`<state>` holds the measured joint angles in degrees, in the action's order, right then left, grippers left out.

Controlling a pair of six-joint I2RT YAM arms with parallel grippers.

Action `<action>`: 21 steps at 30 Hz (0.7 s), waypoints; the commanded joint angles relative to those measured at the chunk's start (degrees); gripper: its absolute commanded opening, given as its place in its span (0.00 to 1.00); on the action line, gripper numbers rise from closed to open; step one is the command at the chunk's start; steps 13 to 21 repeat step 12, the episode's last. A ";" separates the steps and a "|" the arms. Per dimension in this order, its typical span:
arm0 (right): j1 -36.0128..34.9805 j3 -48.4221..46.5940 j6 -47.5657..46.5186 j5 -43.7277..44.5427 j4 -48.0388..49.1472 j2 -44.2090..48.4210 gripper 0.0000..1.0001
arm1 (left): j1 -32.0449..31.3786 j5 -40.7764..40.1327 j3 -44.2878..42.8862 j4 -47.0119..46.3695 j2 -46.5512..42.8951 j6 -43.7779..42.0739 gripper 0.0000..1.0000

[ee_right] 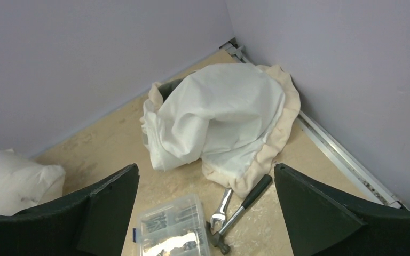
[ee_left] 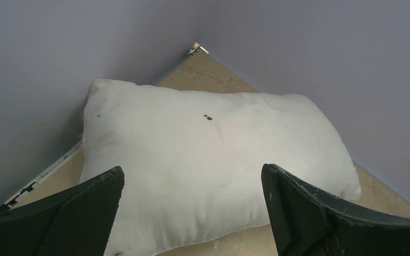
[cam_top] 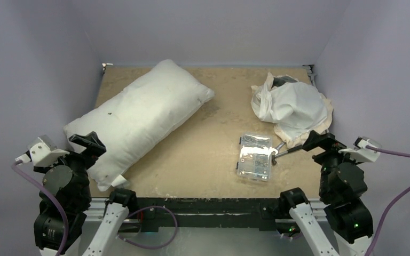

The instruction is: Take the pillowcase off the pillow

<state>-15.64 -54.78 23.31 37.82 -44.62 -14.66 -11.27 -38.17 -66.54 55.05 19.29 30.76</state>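
The pillow (cam_top: pixel 139 118), plain white and bare, lies diagonally on the left half of the table; it fills the left wrist view (ee_left: pixel 208 160). The pillowcase (cam_top: pixel 293 106) lies crumpled at the back right, white inside out, cream frill along its near edge, a bit of dark face showing at the back; it also shows in the right wrist view (ee_right: pixel 219 120). My left gripper (cam_top: pixel 88 143) is open and empty, raised near the pillow's near-left end (ee_left: pixel 192 178). My right gripper (cam_top: pixel 320 141) is open and empty, raised just in front of the pillowcase (ee_right: pixel 205 173).
A clear plastic parts box (cam_top: pixel 254 156) sits right of centre. A hammer (ee_right: pixel 243 210) and a wrench (ee_right: pixel 222 205) lie between the box and the pillowcase, partly under the frill. Grey walls close the table on three sides; a metal rail (ee_right: pixel 347 157) runs along the right edge.
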 commanded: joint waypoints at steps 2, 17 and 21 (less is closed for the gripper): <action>-0.20 1.57 -1.51 3.55 2.13 -0.80 0.99 | -0.26 4.48 4.58 -2.08 -3.77 -0.36 0.98; -0.19 4.96 1.44 4.10 2.51 -2.95 0.99 | -0.42 6.83 6.43 -2.43 -6.66 1.55 0.99; -0.19 4.96 1.44 4.10 2.51 -2.95 0.99 | -0.42 6.83 6.43 -2.43 -6.66 1.55 0.99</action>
